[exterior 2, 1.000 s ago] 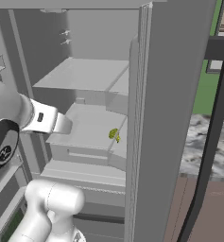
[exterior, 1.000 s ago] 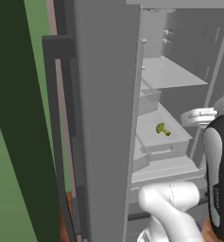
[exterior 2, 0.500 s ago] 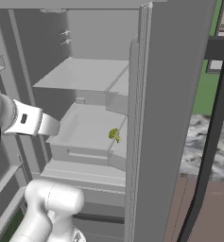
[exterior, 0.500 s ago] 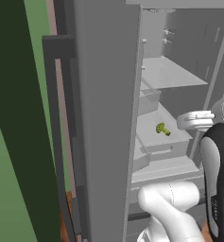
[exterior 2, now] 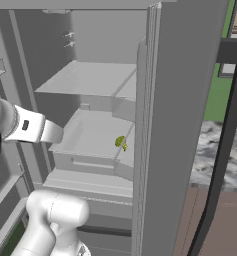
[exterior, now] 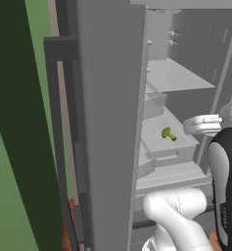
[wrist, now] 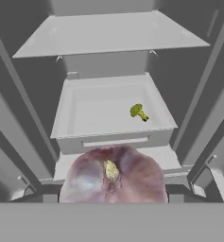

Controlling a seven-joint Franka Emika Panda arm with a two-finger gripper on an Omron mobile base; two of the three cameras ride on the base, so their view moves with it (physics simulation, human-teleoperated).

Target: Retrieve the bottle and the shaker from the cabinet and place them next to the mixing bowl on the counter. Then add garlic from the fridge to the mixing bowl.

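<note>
— Fridge (exterior: pixel 112 98) interior, grey shelves, door swung open at the left of the left base view. What's the arm (exterior: pixel 230 196) doing?

— Rising at the lower right, forearm reaching toward centre; a broccoli floret (exterior: pixel 168 133) lies in the drawer (exterior: pixel 166 142).

— And the right base view?

— The arm comes in at the lower left, level with that drawer.

— Hand view?

— A garlic bulb (wrist: pixel 113 176) sits low and centre, right at the gripper; the jaws look about half open around it, holding it, I judge. The fetch step seems in hand; next calls for backing clear of the shelves and carrying it to the bowl.
</note>
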